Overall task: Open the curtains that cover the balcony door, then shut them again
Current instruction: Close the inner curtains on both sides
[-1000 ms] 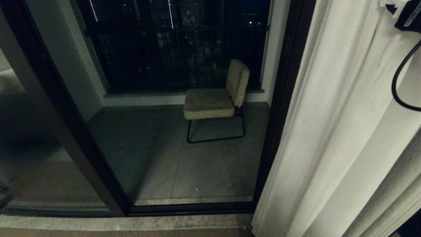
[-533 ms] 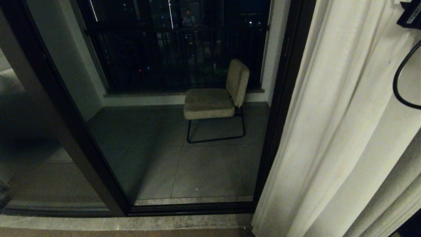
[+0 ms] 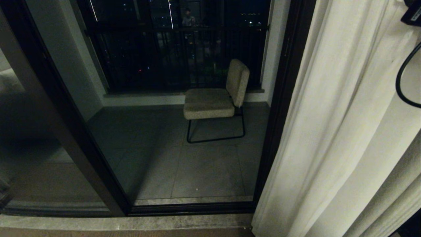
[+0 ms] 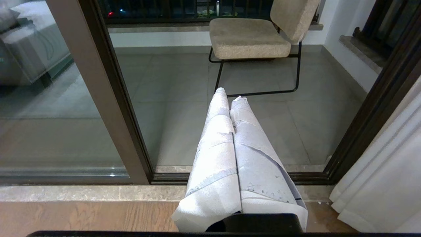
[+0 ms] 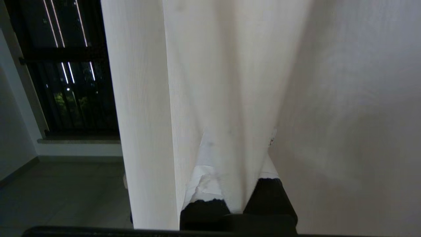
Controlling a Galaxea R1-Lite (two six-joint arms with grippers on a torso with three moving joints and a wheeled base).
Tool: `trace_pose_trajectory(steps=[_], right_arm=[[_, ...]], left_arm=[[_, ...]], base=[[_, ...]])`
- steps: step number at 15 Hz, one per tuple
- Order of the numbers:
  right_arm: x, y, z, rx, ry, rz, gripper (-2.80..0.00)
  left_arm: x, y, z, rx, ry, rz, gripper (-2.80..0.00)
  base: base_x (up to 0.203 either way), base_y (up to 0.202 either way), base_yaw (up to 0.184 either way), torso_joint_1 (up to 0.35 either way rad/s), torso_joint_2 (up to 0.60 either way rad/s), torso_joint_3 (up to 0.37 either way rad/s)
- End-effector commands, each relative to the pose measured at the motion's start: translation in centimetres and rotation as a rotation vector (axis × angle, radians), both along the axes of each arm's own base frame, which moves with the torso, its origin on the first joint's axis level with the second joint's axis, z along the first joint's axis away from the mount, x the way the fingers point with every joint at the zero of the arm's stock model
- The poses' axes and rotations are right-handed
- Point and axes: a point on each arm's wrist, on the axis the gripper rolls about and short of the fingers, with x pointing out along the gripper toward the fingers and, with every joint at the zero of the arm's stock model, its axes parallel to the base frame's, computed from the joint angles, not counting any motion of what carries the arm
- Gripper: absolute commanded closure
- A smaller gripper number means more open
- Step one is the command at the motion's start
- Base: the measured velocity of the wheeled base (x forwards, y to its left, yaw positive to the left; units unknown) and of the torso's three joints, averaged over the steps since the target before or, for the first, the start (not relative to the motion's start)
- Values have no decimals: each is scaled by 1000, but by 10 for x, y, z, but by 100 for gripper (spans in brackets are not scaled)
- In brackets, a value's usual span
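Nearest in the left wrist view, the left gripper (image 4: 229,93) was seen parked low over the wood floor (image 4: 82,217), its white-wrapped fingers (image 4: 217,158) pressed together with nothing between them, pointed at the door sill (image 4: 98,192).

The right gripper (image 5: 237,144) was raised at the robot's right, only a corner of it caught at the top right edge of the head view. Its fingers (image 5: 205,174) were clenched on a fold of the curtains (image 3: 329,131); cloth was seen running between the two pads, in the right wrist view. A black cable (image 3: 399,85) was looped in front of the fabric.

The curtains were gathered at the right side of the opening, hanging in deep pleats down to the floor, with the hem bunched just beside the right jamb. Only this right-hand panel was in view.

The balcony door (image 3: 279,108) was left uncovered: dark frame, a wide vertical post (image 3: 62,125) at the left, glass panes reflecting the room. No handle could be made out.

Beyond the glass, a grey tiled balcony floor (image 3: 184,164) was seen, with a beige upholstered chair (image 3: 213,95) on a thin black frame, standing near the far wall. Behind it, a dark railing (image 3: 164,56) and scattered night lights were visible. A faint figure (image 3: 188,18) was picked up in the glass, high at centre.
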Motion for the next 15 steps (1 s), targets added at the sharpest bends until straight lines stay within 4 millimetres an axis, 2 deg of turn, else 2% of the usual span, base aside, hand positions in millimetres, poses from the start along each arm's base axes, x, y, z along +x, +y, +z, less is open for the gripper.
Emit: trace_pose_trajectory(steps=[1,11,15], right_arm=[[-4,0,2,0,-12,-1,0],[-11,0,5,0,-17,-1,0],[-12,0,5,0,-21,-1,0]], left_arm=[[0,0,0,-1,0,1,0],[0,0,0,-2,1,1,0],[0,0,0,-2,1,1,0]], base=[[0,0,0,0,0,0],[0,0,0,0,0,0],[1,167,-1,4,3,3]])
